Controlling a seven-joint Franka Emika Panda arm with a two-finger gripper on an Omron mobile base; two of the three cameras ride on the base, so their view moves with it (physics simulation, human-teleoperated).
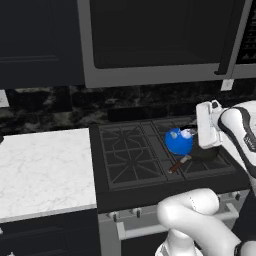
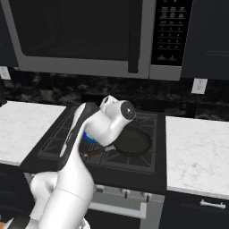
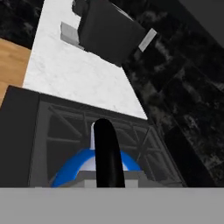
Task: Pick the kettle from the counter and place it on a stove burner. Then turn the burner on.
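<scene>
Arm bent over the cooktop, jaws clamped on the kettle [image 1: 178, 141] handle. Left base view: frying pan [image 1: 200, 154] at kettle's 3 o'clock. Hand view: counter [image 3: 78, 83] at 12.

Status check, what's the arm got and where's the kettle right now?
Gripper shut on kettle handle. Kettle over stove burner grates. Frying pan close beside it, on the right.

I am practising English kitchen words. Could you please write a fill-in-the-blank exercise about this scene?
1. The kettle is coloured ____.
2. The kettle is over the black ____, not the counter.
3. The gripper is shut on the kettle's black ____.
4. Beside the kettle lies a frying ____.

Missing words: blue; stove; handle; pan
</scene>
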